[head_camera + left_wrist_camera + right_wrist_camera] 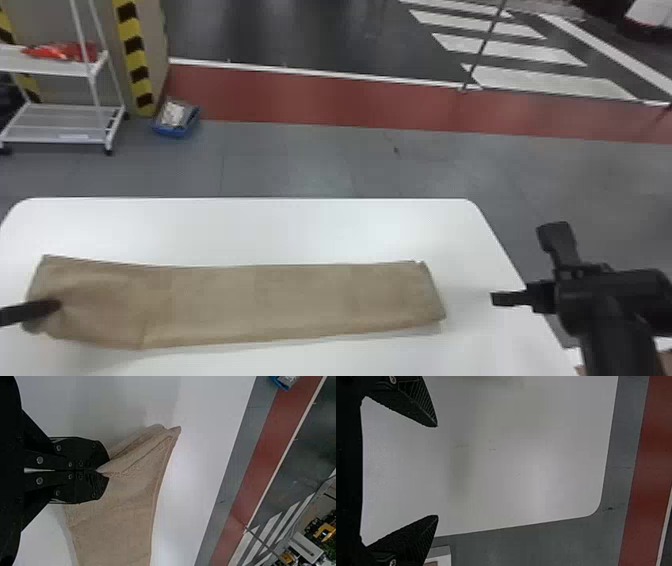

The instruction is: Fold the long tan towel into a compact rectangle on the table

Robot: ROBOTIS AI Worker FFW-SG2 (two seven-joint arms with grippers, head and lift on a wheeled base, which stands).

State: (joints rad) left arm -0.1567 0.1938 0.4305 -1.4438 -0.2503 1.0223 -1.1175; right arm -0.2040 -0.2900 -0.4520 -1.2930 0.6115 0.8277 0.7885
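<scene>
The tan towel (280,300) lies as a long strip across the white table (250,225), its left end slightly rumpled. My left gripper (56,305) is at that left end. In the left wrist view, my left gripper (104,471) is shut on a pinched bit of the towel (119,522), which is drawn into creases at the fingertips. My right gripper (517,265) is beyond the towel's right end, over the table's right edge. In the right wrist view, my right gripper (437,471) stands open with its fingers wide apart and nothing between them.
White tabletop lies bare behind the towel and to its right. Past the table, on the floor, are a white wheeled shelf (60,122) and a blue box (175,120) at the left.
</scene>
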